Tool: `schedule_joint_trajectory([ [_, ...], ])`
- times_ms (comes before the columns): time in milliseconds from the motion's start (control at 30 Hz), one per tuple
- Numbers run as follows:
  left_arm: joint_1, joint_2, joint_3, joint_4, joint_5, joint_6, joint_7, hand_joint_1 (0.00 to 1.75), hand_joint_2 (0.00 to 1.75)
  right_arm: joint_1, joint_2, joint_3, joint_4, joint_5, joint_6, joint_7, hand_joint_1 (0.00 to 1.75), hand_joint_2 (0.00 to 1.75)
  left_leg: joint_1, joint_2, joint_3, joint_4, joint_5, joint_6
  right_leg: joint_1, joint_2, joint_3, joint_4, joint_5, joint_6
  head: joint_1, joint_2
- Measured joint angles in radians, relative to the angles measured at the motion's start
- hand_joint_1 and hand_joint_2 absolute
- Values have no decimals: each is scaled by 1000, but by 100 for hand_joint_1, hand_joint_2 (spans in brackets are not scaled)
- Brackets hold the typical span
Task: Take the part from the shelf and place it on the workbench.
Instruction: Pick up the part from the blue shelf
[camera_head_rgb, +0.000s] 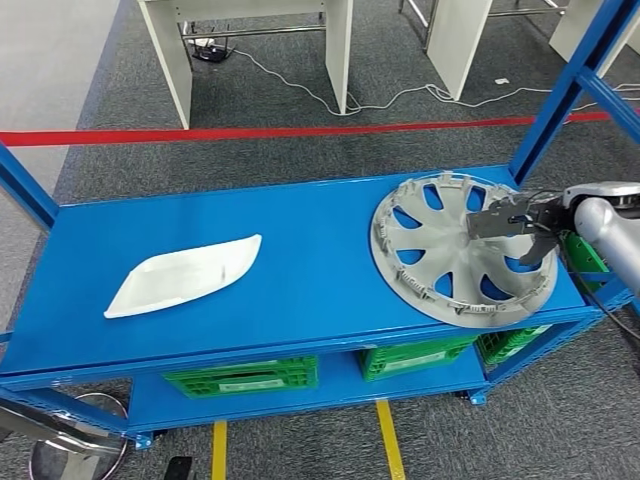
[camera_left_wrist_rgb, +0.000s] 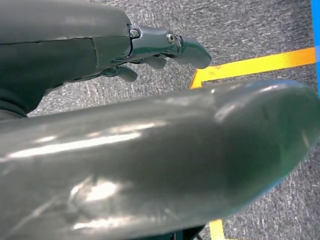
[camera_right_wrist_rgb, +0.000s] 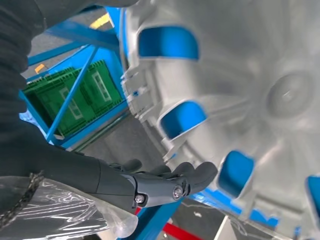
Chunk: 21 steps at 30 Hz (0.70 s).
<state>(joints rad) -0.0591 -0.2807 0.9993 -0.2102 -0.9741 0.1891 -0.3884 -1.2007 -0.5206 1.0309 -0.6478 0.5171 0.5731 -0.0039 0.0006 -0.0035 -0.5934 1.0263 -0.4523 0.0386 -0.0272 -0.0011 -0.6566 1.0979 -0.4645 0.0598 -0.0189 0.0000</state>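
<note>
From the head view, one silver wheel cover (camera_head_rgb: 462, 249) lies flat on the right end of the blue shelf (camera_head_rgb: 317, 240), its rim reaching the shelf's front edge. One white curved panel (camera_head_rgb: 183, 275) lies on the left half of the same shelf, well apart from the wheel cover. The right robot hand (camera_head_rgb: 521, 222) comes in from the right and sits over the wheel cover's right side, fingers spread above the spokes; whether they touch the cover cannot be told here. Three green crates (camera_head_rgb: 240, 377) stand on the lower level. One red line (camera_head_rgb: 226, 133) crosses the grey carpet behind the shelf.

In the left wrist view, the left robot hand (camera_left_wrist_rgb: 151, 47) hangs over grey carpet and yellow floor tape (camera_left_wrist_rgb: 256, 64), fingers loosely extended, holding nothing.

In the right wrist view, the right robot hand (camera_right_wrist_rgb: 158, 182) has its fingers stretched out just beside the wheel cover's (camera_right_wrist_rgb: 245, 100) rim, gripping nothing. One green crate (camera_right_wrist_rgb: 81, 100) shows beyond.
</note>
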Motion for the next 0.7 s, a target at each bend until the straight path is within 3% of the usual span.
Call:
schedule_joint_trajectory([
  [67, 0, 1, 2, 0, -1, 1, -1, 0, 0, -10, -4, 18, -6, -21, 9, 4, 0, 175, -3, -1, -6, 11, -6, -10, 0, 2, 34, -59, 7, -8, 1, 0],
  [200, 0, 1, 7, 0, -2, 3, -6, 0, 0, -20, -15, 73, -35, -80, 39, 24, 0, 175, -4, 0, -16, 34, -23, -25, 0, 4, 34, -58, 6, -36, -2, 0],
  [267, -1, 2, 7, 0, -3, 5, -9, 0, 0, -27, -18, 100, -54, -103, 43, 33, 0, 175, -1, 0, -54, 124, -75, -36, -2, 4, 35, -58, 6, -46, -6, 0],
  [333, -1, 2, 8, 0, -4, 8, -10, 0, 0, -24, -19, 127, -66, -116, 35, 40, 0, 175, 0, 0, -112, 252, -128, -39, 1, 4, 36, -58, 5, -50, -7, 0],
  [367, -1, 2, 8, 0, -4, 9, -10, 0, 0, -19, -20, 139, -69, -119, 29, 42, 0, 175, 0, 0, -130, 289, -134, -37, 3, 4, 36, -58, 4, -51, -8, 0],
  [400, -1, 1, 8, 0, -4, 10, -10, 0, 0, -12, -20, 150, -72, -121, 21, 46, 0, 175, -1, 0, -132, 290, -121, -33, 6, 4, 37, -58, 4, -51, -7, 0],
  [433, -1, 1, 8, 0, -5, 12, -10, 0, 0, -7, -19, 160, -74, -123, 14, 49, 0, 175, -3, 0, -118, 254, -91, -25, 9, 5, 39, -58, 4, -52, -7, 0],
  [500, -2, 2, 8, 0, -7, 14, -10, 0, 0, -1, -19, 176, -79, -124, 1, 49, 0, 175, -12, 0, -60, 124, -22, 0, 14, 5, 42, -59, 3, -52, -7, 0],
  [567, -4, 2, 8, 0, -9, 16, -11, 0, 0, 1, -17, 191, -80, -129, -17, 44, 0, 175, -21, 0, -22, 32, 5, 17, 16, 3, 40, -60, 4, -49, -6, 0],
  [700, -4, 0, 9, 0, -16, 17, -11, 0, 0, 20, 3, 224, -70, -144, -76, 25, 0, 175, -17, 1, -9, -7, 13, 15, 15, 0, 31, -60, 2, -32, -6, 0],
])
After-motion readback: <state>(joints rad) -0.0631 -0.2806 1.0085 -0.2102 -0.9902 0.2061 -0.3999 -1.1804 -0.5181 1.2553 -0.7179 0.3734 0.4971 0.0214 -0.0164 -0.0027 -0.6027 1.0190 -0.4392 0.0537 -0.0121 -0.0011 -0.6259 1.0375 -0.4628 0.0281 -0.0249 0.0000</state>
